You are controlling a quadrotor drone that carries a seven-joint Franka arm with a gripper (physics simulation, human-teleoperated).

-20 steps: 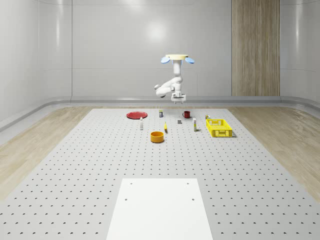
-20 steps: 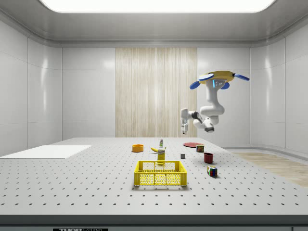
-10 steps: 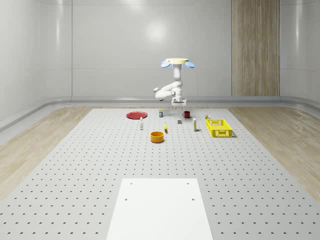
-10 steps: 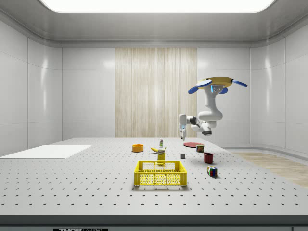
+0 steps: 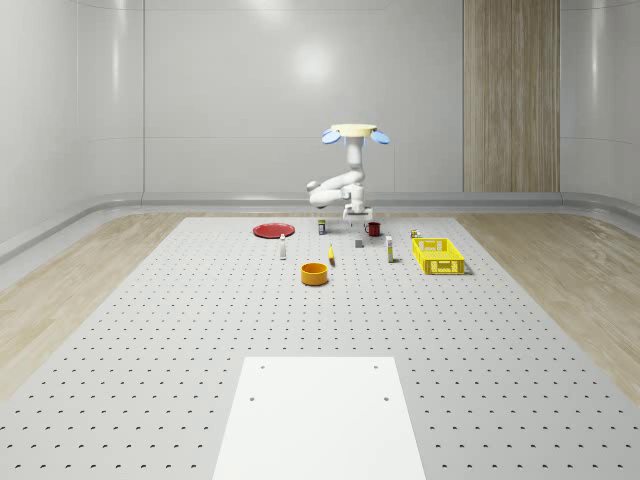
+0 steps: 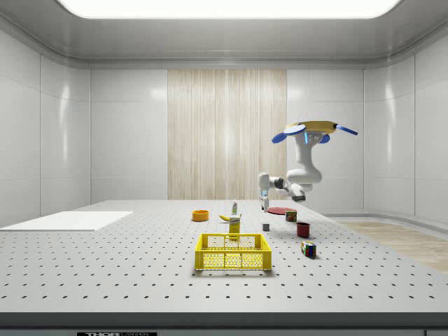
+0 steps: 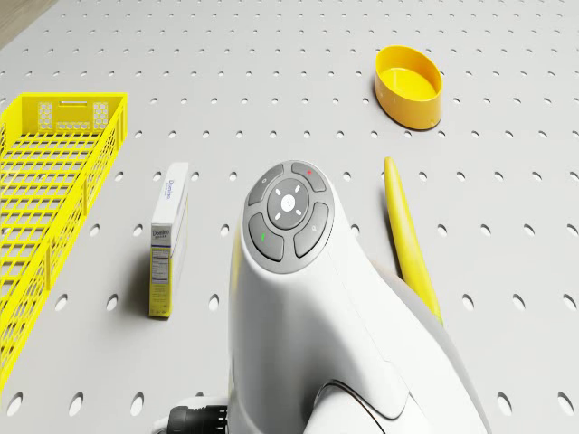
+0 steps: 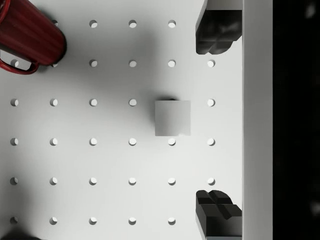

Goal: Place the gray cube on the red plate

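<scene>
The gray cube (image 5: 358, 242) sits on the perforated table, seen also in the side view (image 6: 266, 227). In the wrist view the gray cube (image 8: 172, 118) lies below my gripper (image 8: 216, 122), a little off the line between the two dark fingertips (image 8: 215, 32), which stand wide open with nothing between them. The drone (image 5: 355, 133) hovers above the objects at the table's far end, arm bent down, and my gripper (image 5: 357, 219) hangs a short way over the cube. The red plate (image 5: 271, 231) lies flat toward the whole-scene view's left of the cube.
A red mug (image 8: 30, 37) stands close to the cube. A yellow crate (image 5: 438, 256), a yellow bowl (image 5: 315, 273), a banana (image 7: 407, 235) and a small box (image 7: 169, 240) lie nearby. A white panel (image 5: 320, 415) covers the table's near end.
The drone has sunk lower and the arm has carried the gripper down toward the gray cube. The objects on the table have not moved.
</scene>
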